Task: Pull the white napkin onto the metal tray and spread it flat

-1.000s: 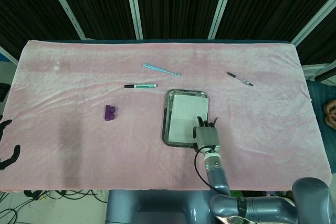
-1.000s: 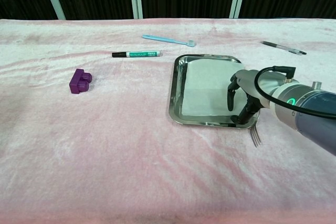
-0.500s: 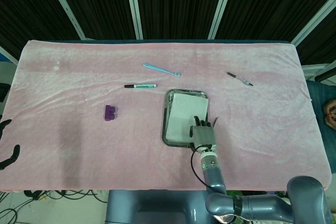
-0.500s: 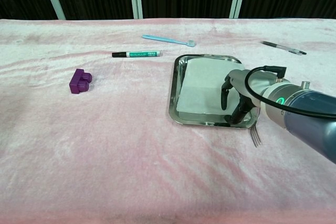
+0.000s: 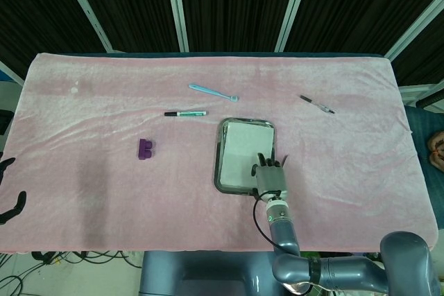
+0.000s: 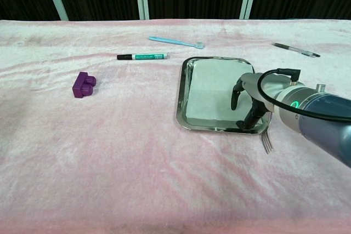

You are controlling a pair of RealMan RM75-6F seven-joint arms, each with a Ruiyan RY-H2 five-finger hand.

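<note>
While the napkin (image 6: 211,89) lies flat inside the tray (image 6: 185,115) | right hand (image 6: 253,98) over tray's near right corner, fingers curled downward, grip unclear | marker (image 6: 141,56) label unreadable | left hand (image 5: 8,192) at table's edge, state unclear.

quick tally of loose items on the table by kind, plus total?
Writing tools: 2, a marker and a pen
Toothbrush: 1
Purple block: 1
Metal tray: 1
White napkin: 1, lying in the tray
Fork: 1, by the tray's near right corner
Total: 7
</note>
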